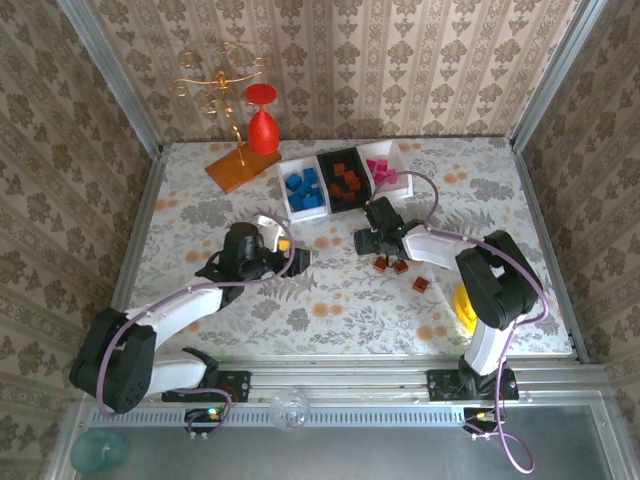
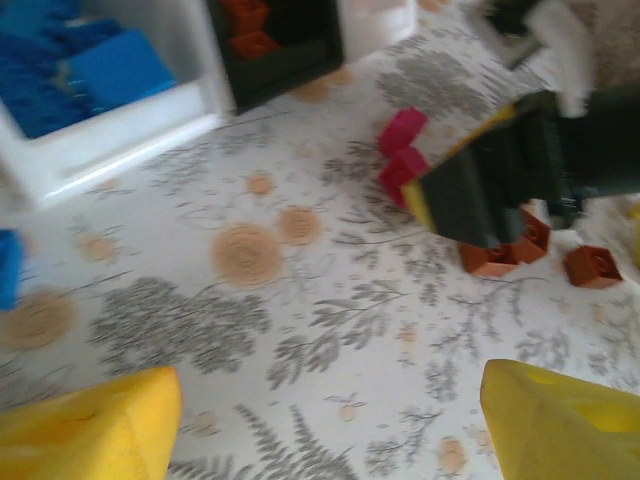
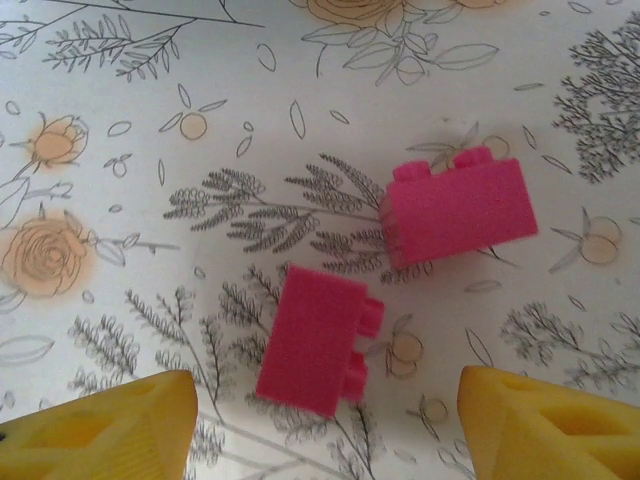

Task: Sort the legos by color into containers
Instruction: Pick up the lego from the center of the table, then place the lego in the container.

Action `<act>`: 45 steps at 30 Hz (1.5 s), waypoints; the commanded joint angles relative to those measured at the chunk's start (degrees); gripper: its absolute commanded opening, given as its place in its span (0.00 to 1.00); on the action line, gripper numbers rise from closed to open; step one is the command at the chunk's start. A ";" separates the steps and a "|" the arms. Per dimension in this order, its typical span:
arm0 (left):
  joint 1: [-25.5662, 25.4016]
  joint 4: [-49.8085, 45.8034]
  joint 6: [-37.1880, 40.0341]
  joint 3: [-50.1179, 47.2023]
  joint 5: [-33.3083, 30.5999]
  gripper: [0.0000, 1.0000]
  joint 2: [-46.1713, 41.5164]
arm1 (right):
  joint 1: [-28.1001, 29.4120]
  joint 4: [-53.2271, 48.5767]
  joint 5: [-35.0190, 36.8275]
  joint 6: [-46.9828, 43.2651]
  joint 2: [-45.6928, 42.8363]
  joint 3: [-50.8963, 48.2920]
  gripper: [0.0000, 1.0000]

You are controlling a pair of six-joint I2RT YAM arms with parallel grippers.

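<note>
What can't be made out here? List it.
Top view: yellow packet, mostly behind the right arm; print unreadable.
Top view: number of bricks in the pink-filled white bin; too small.
Left wrist view: blue brick, cut off by the left edge.
Left wrist view: pink bricks, blurred, partly behind the right gripper.

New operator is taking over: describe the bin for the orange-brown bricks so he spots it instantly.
At the table's far edge, right of the orange board, three small bins sit in a row. Take the middle bin, between the left white bin with blue bricks and the right white bin with pink bricks: it alone is black.
</note>
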 commanded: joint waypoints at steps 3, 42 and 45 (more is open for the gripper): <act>-2.06 5.79 0.43 3.05 2.64 0.79 4.44 | 0.03 2.85 1.72 2.02 5.23 3.77 0.62; -9.57 12.24 -2.95 17.30 -8.05 0.78 18.43 | -17.31 1.02 -7.05 3.11 19.03 33.80 0.28; -9.57 11.75 -2.81 16.31 -8.36 0.78 17.40 | -17.49 -1.45 -7.49 2.61 21.96 38.59 0.33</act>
